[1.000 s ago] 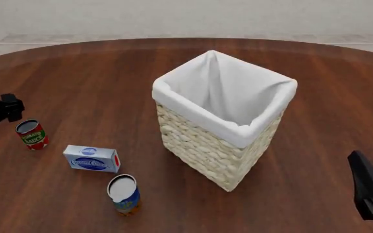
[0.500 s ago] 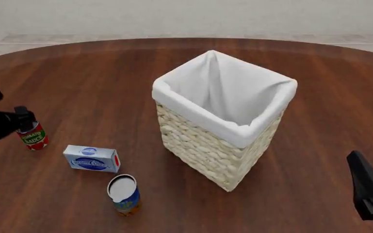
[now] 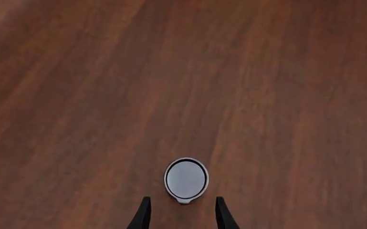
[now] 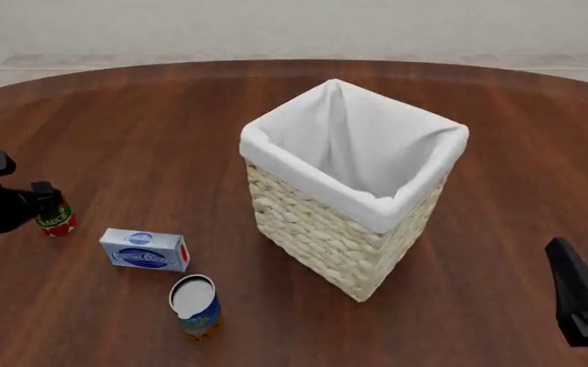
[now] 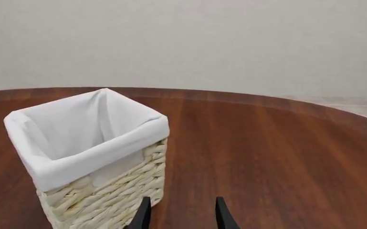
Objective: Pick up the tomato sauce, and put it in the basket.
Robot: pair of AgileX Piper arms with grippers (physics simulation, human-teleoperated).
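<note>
At about 9 o'clock on the round dark brown wooden tabletop [image 4: 151,130], near its left edge in the front view, stands the tomato sauce [image 4: 56,218], a small short red can with a green label band and a silver-grey top. It stands upright on the wood. The black left claw [image 4: 40,195] hangs right over the can and hides its top from the front. In the left wrist view the can [image 3: 186,179] shows as a grey circle seen from straight above, and the two black fingertips [image 3: 143,212] of the left claw [image 3: 181,212] are spread wider than the can, one on each side, just short of it and not touching it. The claw holds nothing. Near the middle of the tabletop stands the basket [image 4: 350,245], a tall square woven one, pale straw in colour, with a white cloth lining folded over its rim. The can is well apart from it, off toward 9 o'clock. Between them, nearer the can, lies a flat blue-and-white box [image 4: 144,250], and at about 7 o'clock from the basket stands a taller blue-and-orange can with a white top [image 4: 195,306]. The black right claw [image 4: 584,306] sits low at about 4 o'clock, away from everything. In the right wrist view its two tips [image 5: 143,213] are apart with nothing between them, and the basket [image 5: 107,191] stands ahead of the right claw [image 5: 181,213].
</note>
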